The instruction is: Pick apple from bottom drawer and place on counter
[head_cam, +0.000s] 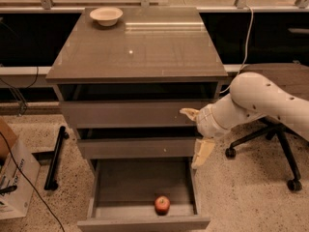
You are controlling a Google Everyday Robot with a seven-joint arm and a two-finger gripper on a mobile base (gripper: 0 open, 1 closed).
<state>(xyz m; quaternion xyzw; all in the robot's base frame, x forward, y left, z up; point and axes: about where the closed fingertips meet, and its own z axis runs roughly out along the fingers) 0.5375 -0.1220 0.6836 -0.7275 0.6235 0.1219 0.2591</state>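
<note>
**A:** Start at the left. What's there?

**B:** A cardboard box [13, 180] on the floor, nothing to do with the job. Then the bowl [106, 16] at the back left of the counter [145, 52].

**A:** And the drawer?

**B:** The drawer [94, 193] is pulled out, so that part is done. The apple [162, 204] lies inside on the drawer floor, close to the front wall and a little right of middle.

**A:** Has the gripper got it?

**B:** No. The gripper [189, 138] hangs at the cabinet's right front edge, level with the two upper drawers and well above the apple. Its fingers are spread wide — one points left across the drawer fronts, the other points down — and they hold nothing.

**A:** So what's left?

**B:** Nearly all of it, I'd judge: drop into the drawer, close on the apple, lift it clear, carry it up and set it on the counter. There's plenty of bare top away from the bowl.

**A:** Anything further right?

**B:** Only the arm [260, 100] and an office chair [277, 144] behind it.
</note>
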